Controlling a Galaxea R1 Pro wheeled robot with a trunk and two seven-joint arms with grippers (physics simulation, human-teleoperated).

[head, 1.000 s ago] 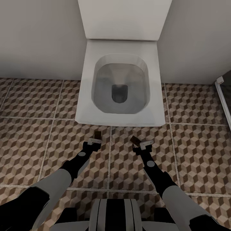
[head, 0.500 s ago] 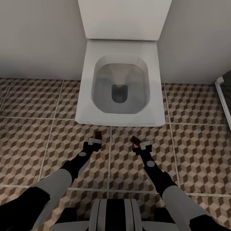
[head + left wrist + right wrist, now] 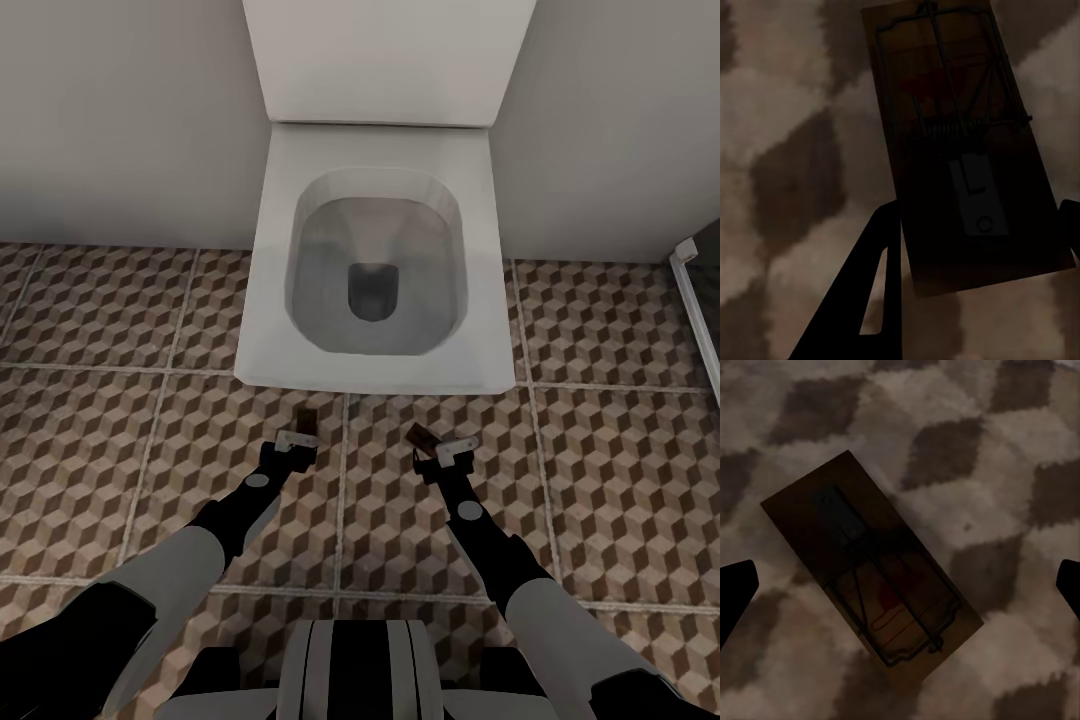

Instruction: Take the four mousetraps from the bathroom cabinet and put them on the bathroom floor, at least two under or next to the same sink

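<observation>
While both arms [image 3: 250, 500] reach floorward, grippers [image 3: 296, 441] flank mousetraps [image 3: 306, 420].

wooden mousetrap [image 3: 967, 165], glossy toilet [image 3: 375, 260], tiled floor [image 3: 120, 420]

1. The toilet [image 3: 375, 215] – its tank runs off the head view's top edge.
2. Left mousetrap [image 3: 306, 420] and right mousetrap [image 3: 420, 436] – too small there to show wire or mark.
3. Right gripper [image 3: 900, 585] – its fingertips are cut by the wrist picture's sides.
</observation>
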